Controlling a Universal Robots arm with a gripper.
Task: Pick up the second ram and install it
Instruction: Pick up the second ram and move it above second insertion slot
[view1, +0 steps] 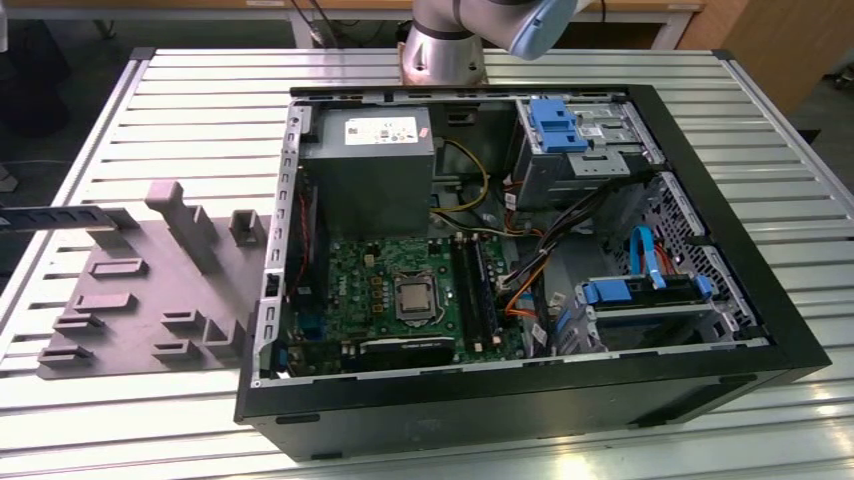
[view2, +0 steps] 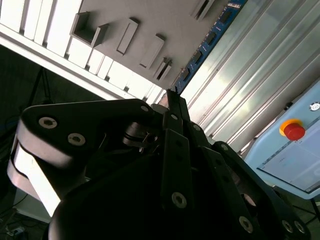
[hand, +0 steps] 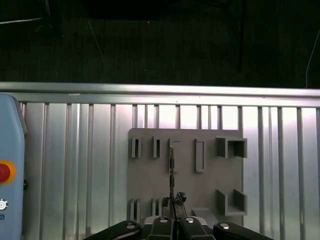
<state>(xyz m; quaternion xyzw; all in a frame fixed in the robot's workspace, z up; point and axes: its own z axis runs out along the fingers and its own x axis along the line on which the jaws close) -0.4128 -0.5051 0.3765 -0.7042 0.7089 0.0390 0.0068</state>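
One long, flat dark memory stick (view2: 210, 39), pinched by its end in my closed tool (hand: 173, 200), points straight out over the grey plastic plate (hand: 150, 180).

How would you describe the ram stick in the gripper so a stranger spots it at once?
Find the grey holder plate on the slatted table, at the exterior view's left of the open computer case. In both wrist views the gripper pinches the second ram over that plate. Unlike the grey holder blocks, it is a thin flat blue stick carrying a row of dark chips.
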